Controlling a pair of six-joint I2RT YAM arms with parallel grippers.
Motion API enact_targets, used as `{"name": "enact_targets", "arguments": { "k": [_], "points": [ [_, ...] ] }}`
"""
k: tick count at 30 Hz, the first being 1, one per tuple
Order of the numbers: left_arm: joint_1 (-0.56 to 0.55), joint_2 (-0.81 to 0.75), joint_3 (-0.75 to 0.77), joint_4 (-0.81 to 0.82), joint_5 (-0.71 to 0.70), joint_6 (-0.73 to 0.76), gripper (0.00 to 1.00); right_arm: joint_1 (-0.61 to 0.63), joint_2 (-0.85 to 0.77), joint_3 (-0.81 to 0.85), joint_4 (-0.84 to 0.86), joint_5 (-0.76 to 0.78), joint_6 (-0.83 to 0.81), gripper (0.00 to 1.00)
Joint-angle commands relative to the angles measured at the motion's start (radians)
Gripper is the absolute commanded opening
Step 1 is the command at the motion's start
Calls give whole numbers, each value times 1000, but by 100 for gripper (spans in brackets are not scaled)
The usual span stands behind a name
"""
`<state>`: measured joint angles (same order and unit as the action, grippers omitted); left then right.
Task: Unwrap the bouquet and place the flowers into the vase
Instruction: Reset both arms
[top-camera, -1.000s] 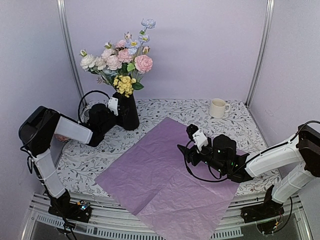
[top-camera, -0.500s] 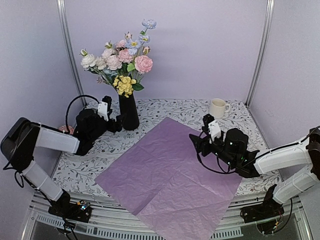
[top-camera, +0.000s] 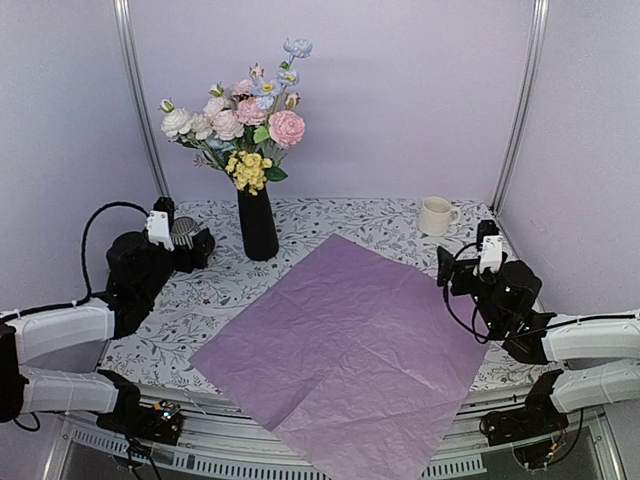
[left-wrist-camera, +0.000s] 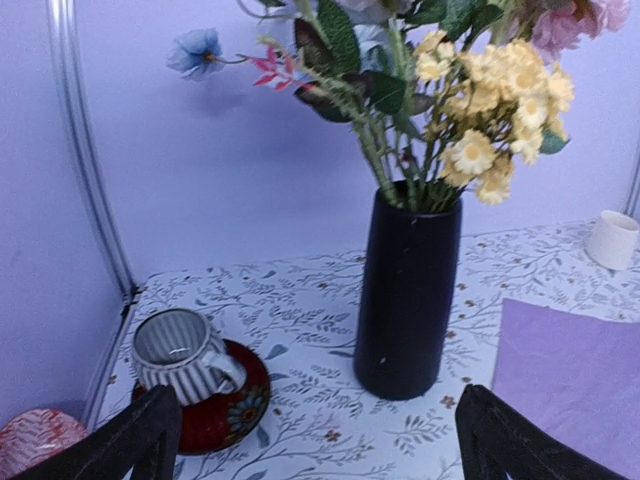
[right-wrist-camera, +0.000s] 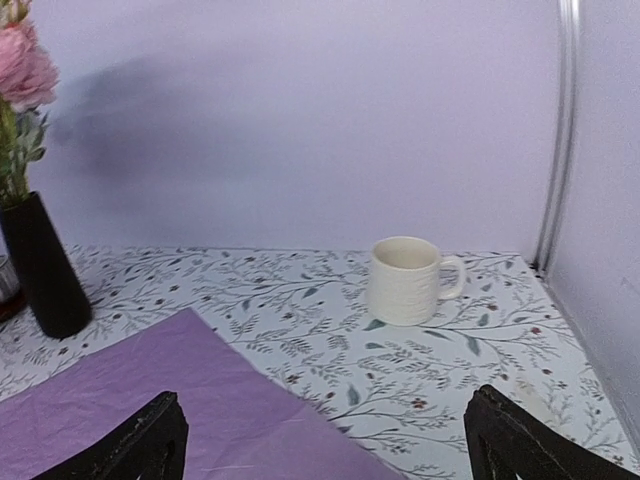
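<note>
My left hand (left-wrist-camera: 318, 445), wide and empty, hovers near the vase (left-wrist-camera: 408, 290); a careless swing could topple it and its top-heavy flowers (left-wrist-camera: 470, 110). My right hand (right-wrist-camera: 335, 450) gapes empty too.

We recorded flowers (top-camera: 245, 120) upright in the vase (top-camera: 257, 222) toward the table's (top-camera: 350, 215) far-left corner, a cream mug (top-camera: 435, 215) far right, lilac paper (top-camera: 340, 350) spread centrally.

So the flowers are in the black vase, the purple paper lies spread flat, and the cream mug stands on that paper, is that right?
Not quite: the cream mug stands on the floral tablecloth, apart from the purple paper, as the right wrist view shows. The flowers are in the black vase and the paper lies spread flat.
</note>
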<state>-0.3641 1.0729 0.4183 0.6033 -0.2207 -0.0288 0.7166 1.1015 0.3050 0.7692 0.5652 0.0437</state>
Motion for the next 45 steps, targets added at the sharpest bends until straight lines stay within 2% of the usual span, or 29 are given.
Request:
{"name": "enact_targets", "arguments": {
  "k": [1,6,7,9,11,14,17,19,23,25,27,29,31,32,35,36,38,40,45],
  "points": [
    [29,-31,-91,28,-126,84,98,-97,-100,-34,-27,104,26,99],
    [110,44,-174,218,-94,88,98,-297,-103,-68,-22,169,50,99],
    [128,66,-177,240,-83,77,98,-341,-105,-64,-35,137,108,99],
    [155,118,-176,286,-63,70,98,-420,-106,-70,-6,-79,55,99],
    [169,180,-172,345,-63,83,98,-466,-72,-102,83,-238,-80,99],
    [194,274,-154,421,-60,92,98,-524,52,-160,296,-340,-98,100],
    [209,329,-113,431,-38,125,98,-560,234,-146,499,-316,-139,99],
    [223,361,-116,485,-42,137,98,-586,341,-107,550,-355,-191,100],
    [271,439,-173,693,6,122,98,-666,395,-19,417,-439,-115,100],
    [315,439,-164,634,84,84,98,-671,397,-10,406,-447,-110,100],
    [330,486,-178,726,136,96,98,-678,400,-8,404,-455,-104,100],
    [332,462,-169,658,149,84,98,-680,402,-5,400,-459,-101,100],
    [332,480,-180,720,150,99,98,-682,403,-3,395,-463,-100,100],
    [332,471,-176,694,152,94,98,-687,403,0,391,-477,-98,100],
    [331,476,-183,716,153,96,98,-731,420,-12,414,-683,-109,99],
    [328,477,-187,725,151,101,97,-735,427,-30,448,-697,-116,99],
    [327,473,-189,718,153,101,93,-737,442,-56,519,-685,-113,99],
    [327,475,-192,726,154,102,98,-737,437,-57,512,-682,-110,99],
    [320,473,-201,743,148,108,98,-738,434,-66,527,-670,-108,99]
  ]
}}
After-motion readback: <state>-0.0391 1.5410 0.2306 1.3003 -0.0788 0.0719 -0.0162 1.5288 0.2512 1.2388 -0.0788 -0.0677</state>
